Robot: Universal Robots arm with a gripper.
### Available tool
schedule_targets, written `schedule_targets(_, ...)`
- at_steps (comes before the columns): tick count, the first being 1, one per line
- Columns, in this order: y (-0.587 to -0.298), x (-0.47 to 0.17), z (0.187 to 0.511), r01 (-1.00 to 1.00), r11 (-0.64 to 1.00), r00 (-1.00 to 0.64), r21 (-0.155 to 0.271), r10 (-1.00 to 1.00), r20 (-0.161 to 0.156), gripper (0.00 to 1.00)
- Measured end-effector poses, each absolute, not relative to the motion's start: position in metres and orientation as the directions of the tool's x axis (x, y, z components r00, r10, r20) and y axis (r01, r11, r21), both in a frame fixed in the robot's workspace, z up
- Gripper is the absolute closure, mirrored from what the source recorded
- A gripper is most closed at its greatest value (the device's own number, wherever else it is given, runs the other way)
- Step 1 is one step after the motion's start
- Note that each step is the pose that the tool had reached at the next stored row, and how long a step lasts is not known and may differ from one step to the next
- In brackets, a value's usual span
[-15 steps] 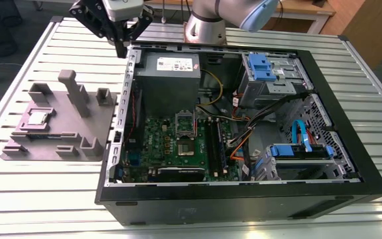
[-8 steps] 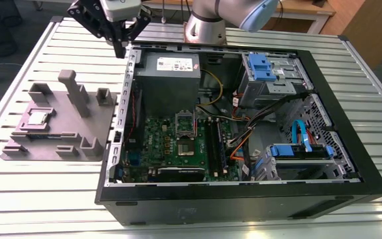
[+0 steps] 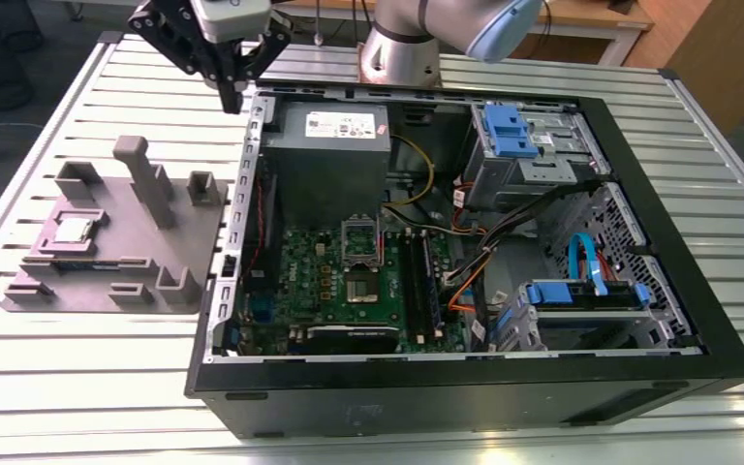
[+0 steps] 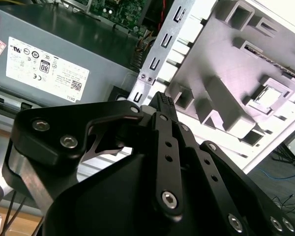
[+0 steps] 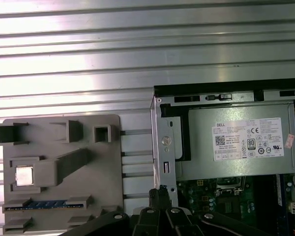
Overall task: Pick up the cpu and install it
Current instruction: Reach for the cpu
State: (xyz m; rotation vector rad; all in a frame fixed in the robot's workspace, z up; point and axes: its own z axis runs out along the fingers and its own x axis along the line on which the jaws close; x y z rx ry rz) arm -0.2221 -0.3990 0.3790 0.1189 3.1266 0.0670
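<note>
**Exterior view**
- gripper (image 3: 232,95): hangs over the rear corner of the open computer case (image 3: 476,387), beside the power supply (image 3: 326,145). Its jaws are drawn together to a single tip with nothing between them.
- cpu (image 3: 73,230): lies flat in a square recess of the grey fixture block (image 3: 88,276) on the slatted table (image 3: 62,387). It is at the exterior view's left of the case and well apart from the gripper.
- cpu socket (image 3: 361,254): sits mid-motherboard inside the case.
- Step judged: approach for the pick.

**Second wrist view**
- gripper (image 4: 163,101): its fingers meet and carry nothing.
- cpu (image 4: 267,97): sits level in its pocket with its pale rim showing.
- Handling note: the chip is thin and low in the recess. The jaws should likely open wider than it, descend plumb and square to its sides, and close on opposite rim edges.
- Hazard: the tall post (image 4: 226,108) stands near the pocket.

**First wrist view**
- cpu (image 5: 23,175): lies toward one end of the fixture block (image 5: 108,187), with a memory stick (image 5: 44,204) slotted just beside it.
- gripper (image 5: 160,192): sits over the case's sheet-metal edge (image 5: 163,147).
- Clearance: there is open room above the fixture, while the post and the case wall bound the travel path
</note>
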Motion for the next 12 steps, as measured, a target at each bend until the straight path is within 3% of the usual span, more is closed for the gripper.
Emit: schedule_targets(12,-0.3989,-0.2252,0.3773,0.076,0.996,-0.997,0.043,0.076,-0.008,0.89)
